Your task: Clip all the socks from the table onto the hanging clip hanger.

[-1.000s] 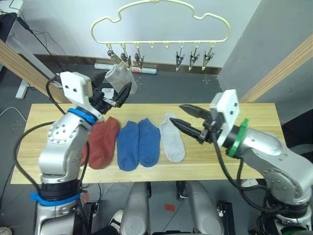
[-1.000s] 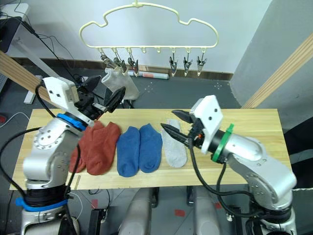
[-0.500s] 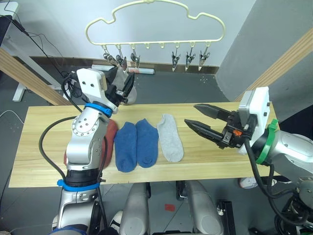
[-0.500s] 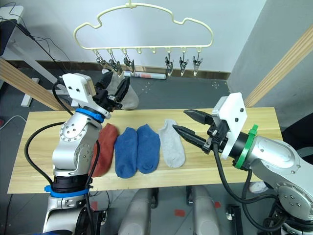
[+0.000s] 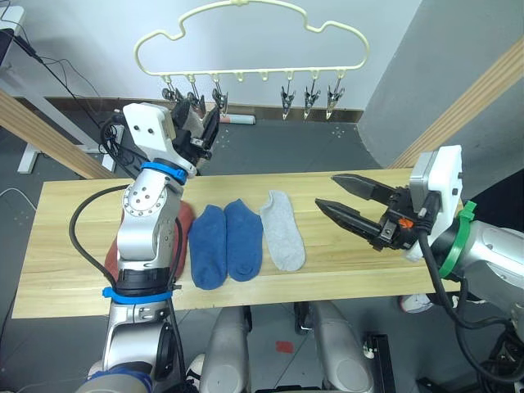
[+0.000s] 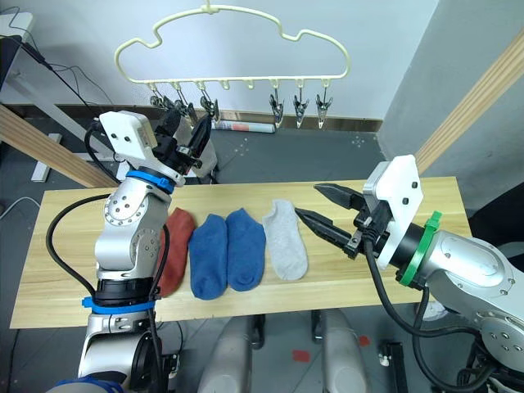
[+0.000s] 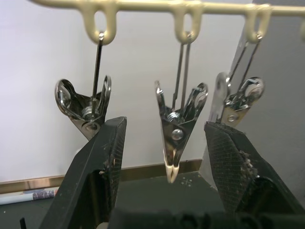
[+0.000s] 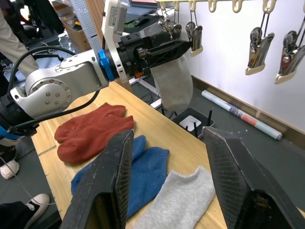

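Socks in rust red (image 8: 90,133) are lying as a pair at the 9 o'clock end of the row on the tabletop (image 5: 65,237). In the head views the raised left arm is partly hiding them. Above, toward 11 o'clock, the left claw (image 5: 200,129) is hovering at the hanger (image 7: 214,6), fingers spread, with one clip (image 7: 174,138) dangling between them and touching neither. A grey sock (image 8: 174,81) is hanging down by that claw. Its top edge is hidden behind the fingers, so I cannot tell for sure which clip is biting it, though it looks clipped rather than held.

Moving toward the centre, the blue pair (image 5: 209,254) is lying side by side and touching. The second grey sock (image 5: 281,233) is lying just beside it at its 3 o'clock side. Further toward 3 o'clock the right claw (image 5: 326,191) is hovering above the tabletop, fingers spread, pointing at that sock and gripping nothing.

Five socks are waiting, so the job is only beginning.

Risks, as I am judging them:
- The left claw backing out crookedly could be catching the clip, swinging the hanger and shaking the hung sock loose.
- The right claw, pinching flat fabric, could be slipping off it or dragging the neighbouring blue sock along.
- The left arm, coming down, could be pushing the red pair off the near edge.
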Controlling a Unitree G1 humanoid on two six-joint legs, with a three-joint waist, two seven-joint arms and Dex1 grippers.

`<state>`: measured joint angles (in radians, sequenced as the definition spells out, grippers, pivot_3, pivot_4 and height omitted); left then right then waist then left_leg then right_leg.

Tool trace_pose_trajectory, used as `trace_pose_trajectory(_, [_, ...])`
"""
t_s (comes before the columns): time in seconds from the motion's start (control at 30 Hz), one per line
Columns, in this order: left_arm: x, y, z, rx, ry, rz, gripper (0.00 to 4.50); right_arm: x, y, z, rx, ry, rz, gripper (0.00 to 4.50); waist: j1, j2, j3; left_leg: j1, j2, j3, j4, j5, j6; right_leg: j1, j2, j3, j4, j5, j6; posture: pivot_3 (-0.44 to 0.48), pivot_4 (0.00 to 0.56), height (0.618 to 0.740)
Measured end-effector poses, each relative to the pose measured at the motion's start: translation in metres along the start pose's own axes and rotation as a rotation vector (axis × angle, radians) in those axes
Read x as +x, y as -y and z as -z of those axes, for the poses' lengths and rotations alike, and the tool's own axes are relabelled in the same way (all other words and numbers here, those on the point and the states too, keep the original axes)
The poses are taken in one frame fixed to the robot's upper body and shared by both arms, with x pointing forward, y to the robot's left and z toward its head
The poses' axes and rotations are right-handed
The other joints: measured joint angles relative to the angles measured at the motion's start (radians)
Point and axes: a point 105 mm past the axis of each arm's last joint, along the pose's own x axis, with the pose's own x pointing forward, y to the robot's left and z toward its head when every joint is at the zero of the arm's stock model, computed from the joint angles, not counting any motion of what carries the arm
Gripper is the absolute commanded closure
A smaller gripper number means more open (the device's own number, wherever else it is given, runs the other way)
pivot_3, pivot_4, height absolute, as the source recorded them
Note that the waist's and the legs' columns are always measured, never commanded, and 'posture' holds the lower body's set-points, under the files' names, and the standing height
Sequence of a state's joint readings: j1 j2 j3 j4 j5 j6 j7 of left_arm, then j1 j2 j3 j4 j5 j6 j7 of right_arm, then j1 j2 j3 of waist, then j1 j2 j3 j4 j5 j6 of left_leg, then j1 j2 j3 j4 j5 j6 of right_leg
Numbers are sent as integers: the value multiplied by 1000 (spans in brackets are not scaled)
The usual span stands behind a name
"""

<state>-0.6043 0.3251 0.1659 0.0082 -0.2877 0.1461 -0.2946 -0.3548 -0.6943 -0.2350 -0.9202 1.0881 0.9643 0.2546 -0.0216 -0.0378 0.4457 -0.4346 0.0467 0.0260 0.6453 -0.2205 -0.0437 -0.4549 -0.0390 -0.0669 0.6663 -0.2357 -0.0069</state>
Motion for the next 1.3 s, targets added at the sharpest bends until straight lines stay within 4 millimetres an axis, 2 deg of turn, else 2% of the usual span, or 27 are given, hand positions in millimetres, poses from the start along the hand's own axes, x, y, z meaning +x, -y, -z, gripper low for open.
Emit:
trace_pose_trajectory(0.13, [1, -1, -3, 11, 17, 0, 2811, -1, -1, 1, 9, 0, 1, 2130, -4, 0, 0, 0, 0, 0, 0, 0, 0, 0, 0, 0, 0, 0, 0, -118, 445, 735])
trace_pose_trajectory(0.5, [2, -7, -12, 27, 40, -22, 2811, 2, -4, 1, 9, 10, -18, 2130, -7, 0, 0, 0, 0, 0, 0, 0, 0, 0, 0, 0, 0, 0, 0, -99, 448, 735])
trace_pose_trajectory(0.67, [0, -11, -24, 42, 66, -44, 2811, 5, 2, -11, -11, 72, 1, 2130, -7, 0, 0, 0, 0, 0, 0, 0, 0, 0, 0, 0, 1, 0, 0, -95, 446, 735])
trace_pose_trajectory(0.83, [0, -12, -24, 39, 58, -58, 2811, 7, 6, -17, -33, 120, 22, 2130, -7, 0, 0, 0, 0, 0, 0, 0, 0, 0, 0, 0, 1, 0, 0, -95, 446, 735])
trace_pose_trajectory(1.3, [-1, -9, -32, 40, 60, -62, 2811, 9, 7, -10, -58, 94, -2, 2130, -4, 0, 0, 0, 0, 0, 1, 0, 0, 0, 0, 0, 2, 0, 0, -77, 446, 735])
